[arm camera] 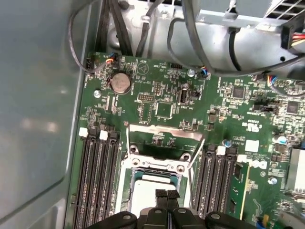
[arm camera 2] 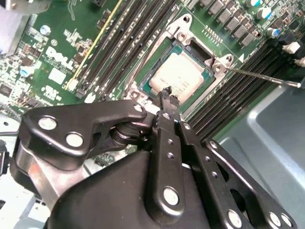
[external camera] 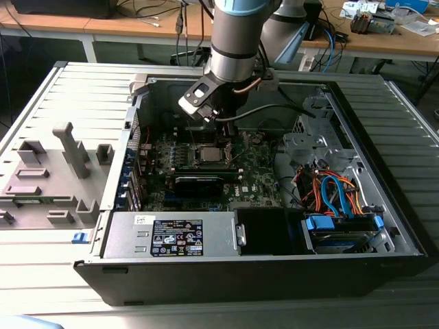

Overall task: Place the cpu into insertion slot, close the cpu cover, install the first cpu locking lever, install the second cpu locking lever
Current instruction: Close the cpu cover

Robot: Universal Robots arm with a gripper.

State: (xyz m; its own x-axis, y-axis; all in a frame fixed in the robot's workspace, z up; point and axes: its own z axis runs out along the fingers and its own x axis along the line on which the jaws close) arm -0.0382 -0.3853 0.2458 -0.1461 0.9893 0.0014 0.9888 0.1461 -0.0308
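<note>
The cpu (arm camera 2: 180, 75) lies flat in the insertion slot (arm camera 2: 177, 34), its silvery top showing; it also appears in the first wrist view (arm camera: 145, 188) and the exterior view (external camera: 208, 152). My gripper (arm camera 2: 167, 93) hovers just above the cpu's near edge with its black fingers shut together and nothing between them. The cpu cover (arm camera: 164, 132) stands swung open beyond the slot, the green board visible through its window. A thin locking lever (arm camera 2: 264, 77) sticks out free on one side. Two lever rods (arm camera: 127, 148) flank the cover.
Black memory slots (arm camera: 97, 181) run along both sides of the socket. The arm (external camera: 236, 41) reaches down into the open computer case (external camera: 206, 274). A power supply (external camera: 171, 236) and bundled cables (external camera: 336, 192) sit at the front. A grey fixture (external camera: 55, 171) lies outside, on the exterior view's left.
</note>
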